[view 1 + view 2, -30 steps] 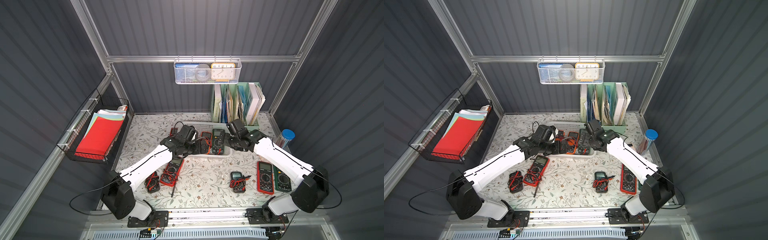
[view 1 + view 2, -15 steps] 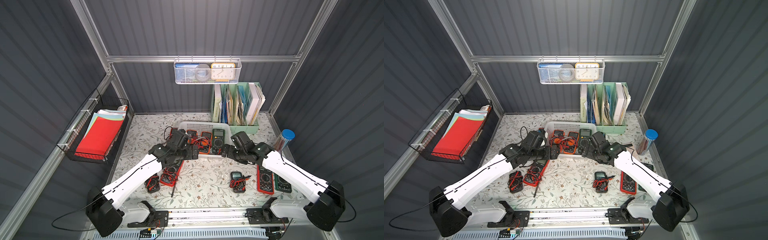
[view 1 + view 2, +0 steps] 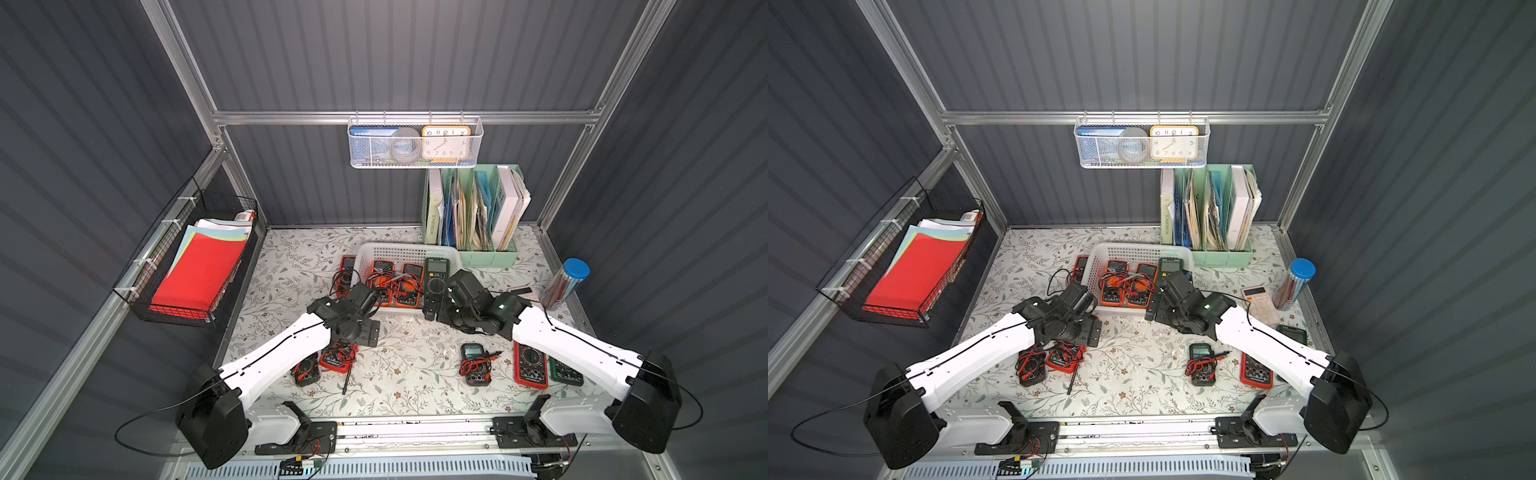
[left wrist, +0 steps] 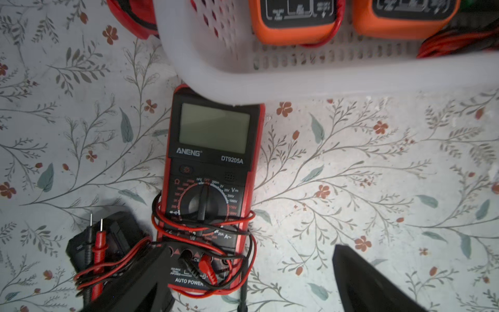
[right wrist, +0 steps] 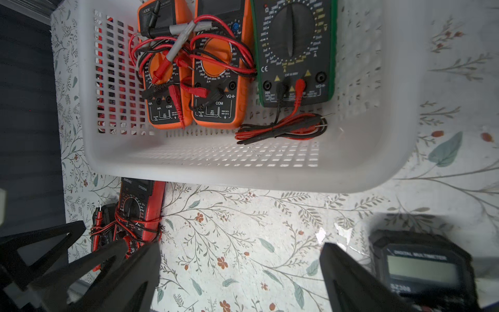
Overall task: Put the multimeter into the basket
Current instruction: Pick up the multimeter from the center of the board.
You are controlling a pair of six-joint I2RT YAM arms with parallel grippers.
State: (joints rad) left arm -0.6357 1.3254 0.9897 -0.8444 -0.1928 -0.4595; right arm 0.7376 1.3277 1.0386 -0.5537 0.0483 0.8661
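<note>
Left end effector [image 4: 249, 250]: fingers apart, empty, hovering over the socket end of the red-cased rectangular multimeter [image 4: 210, 183], which lies flat on the floral surface [image 4: 378, 175], outside the basket. One finger is above the case and the other is off its edge, so the grasp is not centred.

Just ahead: white perforated plastic basket [image 4: 324, 81]; its rolled rim hides only the meter's top edge.

Just beside: small black multimeter [image 4: 89, 243], leads possibly tangled with the red one's.

Right end effector [image 5: 240, 247]: apart, empty, over bare surface.

Judgement: next pick.
- Centre across the case's narrow width.
- Close mid-body over the wrapped leads.
- Lift slowly and watch the neighbour.
- Clear the rim.
- Set down on the free floor beside the orange multimeters [image 5: 216, 81].
</note>
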